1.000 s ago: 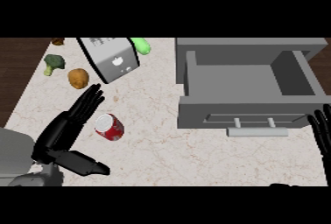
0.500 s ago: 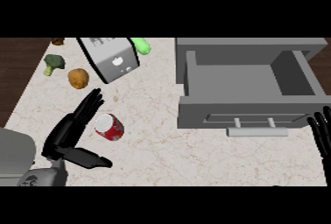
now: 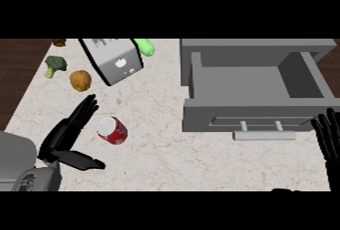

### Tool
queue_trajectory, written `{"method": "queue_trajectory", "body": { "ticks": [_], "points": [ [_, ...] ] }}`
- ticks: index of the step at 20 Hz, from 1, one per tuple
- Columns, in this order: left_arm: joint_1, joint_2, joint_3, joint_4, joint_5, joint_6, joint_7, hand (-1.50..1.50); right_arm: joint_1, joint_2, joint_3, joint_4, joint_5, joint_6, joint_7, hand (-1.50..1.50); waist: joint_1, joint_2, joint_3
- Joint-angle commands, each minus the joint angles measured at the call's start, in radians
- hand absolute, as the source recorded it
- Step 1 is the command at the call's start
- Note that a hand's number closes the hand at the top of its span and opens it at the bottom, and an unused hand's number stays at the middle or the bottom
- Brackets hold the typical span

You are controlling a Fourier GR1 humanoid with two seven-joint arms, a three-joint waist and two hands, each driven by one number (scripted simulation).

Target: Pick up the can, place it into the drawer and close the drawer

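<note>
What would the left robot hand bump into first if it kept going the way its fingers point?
Probably the grey box: the left robot hand points up-right, passing left of the red can. Height above the counter is unclear.

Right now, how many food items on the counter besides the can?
4. Broccoli and potato sit near the left edge; a green item and a brown item lie at the far edge, either side of the grey box, which may hide more.
</note>
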Motion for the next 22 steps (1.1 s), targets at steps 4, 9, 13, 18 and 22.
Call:
{"method": "queue_trajectory", "body": {
  "ticks": [4,9,13,18,22],
  "points": [
    [-0.022,0.017,0.022,0.125,-0.040,0.014,-0.085,-1.50,0.093,0.010,-0.014,-0.034,-0.020,0.050,-0.047,-1.50,-0.002,-0.001,0.000],
    [-0.083,0.021,0.020,0.207,-0.050,-0.004,-0.107,-1.50,-0.004,-0.008,-0.038,-0.024,-0.030,0.017,0.019,-1.50,0.000,0.000,0.000],
    [-0.161,0.028,0.036,0.426,-0.100,0.029,-0.230,-1.50,-0.015,0.007,-0.025,0.024,-0.011,0.015,-0.013,-1.50,-0.003,0.001,0.000],
    [-0.111,0.040,0.054,0.450,-0.082,0.015,-0.242,-1.50,0.050,-0.015,-0.065,-0.015,-0.042,0.066,-0.058,-1.50,-0.003,0.000,0.000],
    [-0.186,0.064,0.061,0.530,-0.086,-0.009,-0.281,-1.50,-0.031,0.004,-0.022,-0.109,-0.034,0.004,0.133,-1.50,-0.002,0.000,0.000]
  ]
}}
